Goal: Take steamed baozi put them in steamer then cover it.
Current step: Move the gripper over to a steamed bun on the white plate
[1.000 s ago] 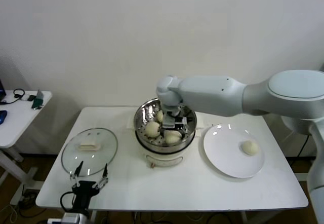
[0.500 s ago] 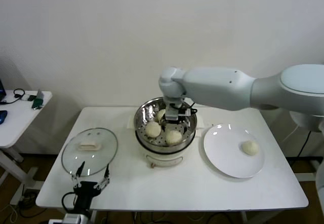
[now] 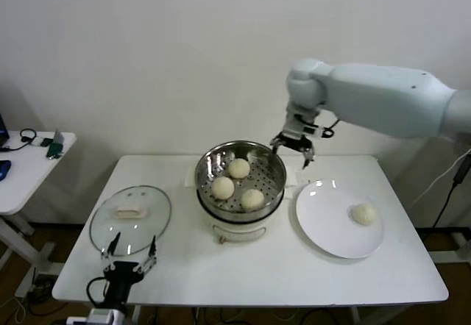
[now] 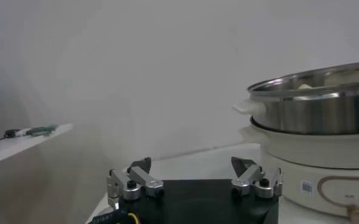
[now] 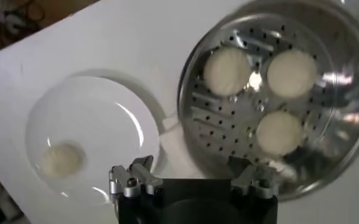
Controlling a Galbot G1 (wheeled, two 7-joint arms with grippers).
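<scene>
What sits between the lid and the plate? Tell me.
The steamer, with three buns inside, stands between the lid and the plate in the head view.

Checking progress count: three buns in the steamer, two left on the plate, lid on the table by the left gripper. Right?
One thing is off: the plate holds a single bun, not two, as the head view shows. The rest stands: three buns sit in the steamer, and the lid lies on the table near the left gripper.
</scene>
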